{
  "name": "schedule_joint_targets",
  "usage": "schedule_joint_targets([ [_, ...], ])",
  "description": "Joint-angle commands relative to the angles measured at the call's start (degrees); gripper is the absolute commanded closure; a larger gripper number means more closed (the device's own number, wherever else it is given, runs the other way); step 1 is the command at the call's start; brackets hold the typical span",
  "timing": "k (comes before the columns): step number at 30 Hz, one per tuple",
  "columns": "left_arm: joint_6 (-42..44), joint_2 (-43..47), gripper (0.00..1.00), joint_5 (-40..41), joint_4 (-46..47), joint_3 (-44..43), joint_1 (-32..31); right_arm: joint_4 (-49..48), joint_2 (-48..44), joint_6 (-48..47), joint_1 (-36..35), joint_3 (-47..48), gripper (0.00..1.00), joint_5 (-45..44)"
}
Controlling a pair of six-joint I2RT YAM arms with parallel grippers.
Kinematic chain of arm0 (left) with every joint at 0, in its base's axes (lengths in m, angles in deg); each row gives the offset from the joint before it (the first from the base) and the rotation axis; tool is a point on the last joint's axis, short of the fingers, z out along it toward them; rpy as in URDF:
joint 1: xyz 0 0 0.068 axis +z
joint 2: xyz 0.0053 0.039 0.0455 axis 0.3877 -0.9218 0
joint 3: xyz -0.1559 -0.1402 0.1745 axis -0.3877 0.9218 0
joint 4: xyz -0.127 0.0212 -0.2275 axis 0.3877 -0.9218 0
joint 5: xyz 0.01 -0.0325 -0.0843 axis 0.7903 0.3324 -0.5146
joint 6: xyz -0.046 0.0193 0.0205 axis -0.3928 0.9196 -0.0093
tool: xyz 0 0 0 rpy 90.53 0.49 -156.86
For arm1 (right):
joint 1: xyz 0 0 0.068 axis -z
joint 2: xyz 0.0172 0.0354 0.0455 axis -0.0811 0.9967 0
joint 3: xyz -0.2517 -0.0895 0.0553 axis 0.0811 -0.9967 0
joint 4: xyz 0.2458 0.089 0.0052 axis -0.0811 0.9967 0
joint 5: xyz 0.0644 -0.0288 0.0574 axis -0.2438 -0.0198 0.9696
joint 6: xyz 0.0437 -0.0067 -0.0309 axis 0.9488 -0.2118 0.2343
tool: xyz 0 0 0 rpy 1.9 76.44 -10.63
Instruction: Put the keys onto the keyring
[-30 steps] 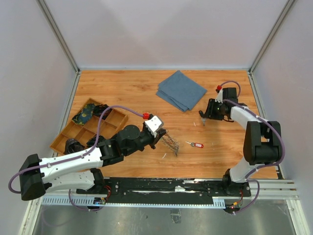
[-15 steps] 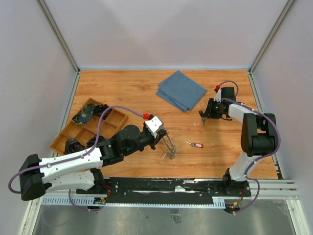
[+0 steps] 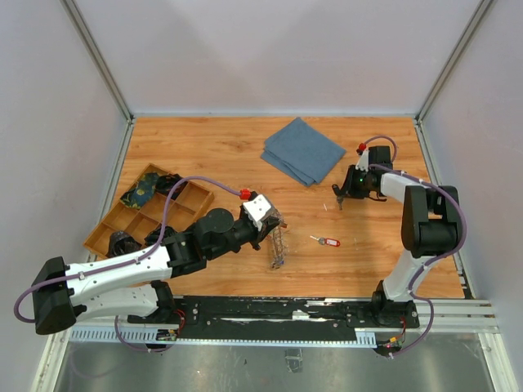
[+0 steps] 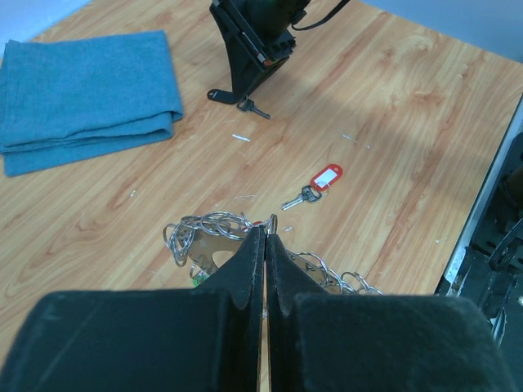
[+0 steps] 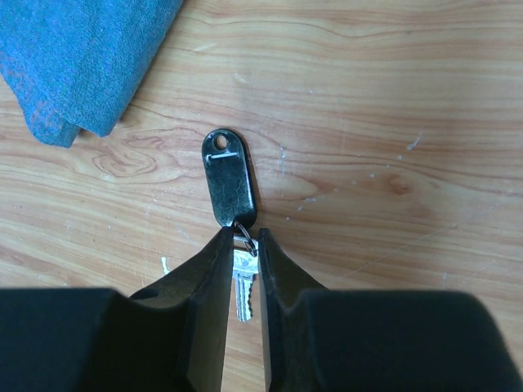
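Keyring (image 3: 279,247) now upright, rim inside left tool (image 4: 264,234).

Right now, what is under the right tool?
A small silver key lies on the wood between the right tool's fingers, its black tag sticking out ahead. The fingers cover the key's edges, but they are still closing and do not pinch it yet.

keyring (image 4: 196,229) partly behind left gripper (image 4: 263,235), blue cloth (image 5: 73,57) cut off by edge

Blue cloth (image 3: 303,150), red-tagged key (image 3: 328,242), black-tagged key (image 5: 228,176), silvery keyring (image 4: 208,231); orange wood-grain table (image 3: 204,155)
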Motion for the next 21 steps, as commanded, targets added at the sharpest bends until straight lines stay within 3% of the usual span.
schedule_joint_targets([
  [1,0.53,0.34,0.99,-0.48,2.79,-1.38,0.25,-0.66,1.03,0.60,0.87,1.30,0.83,1.13],
  [7,-0.64,0.50,1.00,0.44,2.47,-1.51,0.23,-1.32,-1.07,0.04,0.87,0.51,0.99,1.25],
  [15,-4.70,1.59,1.00,4.85,1.94,-1.43,0.27,1.62,-11.19,-2.27,0.69,-1.38,0.99,-2.67],
  [21,-6.83,1.27,0.99,2.96,-2.69,-4.52,0.31,9.29,-18.51,-5.73,-1.66,-0.27,0.99,-5.72],
])
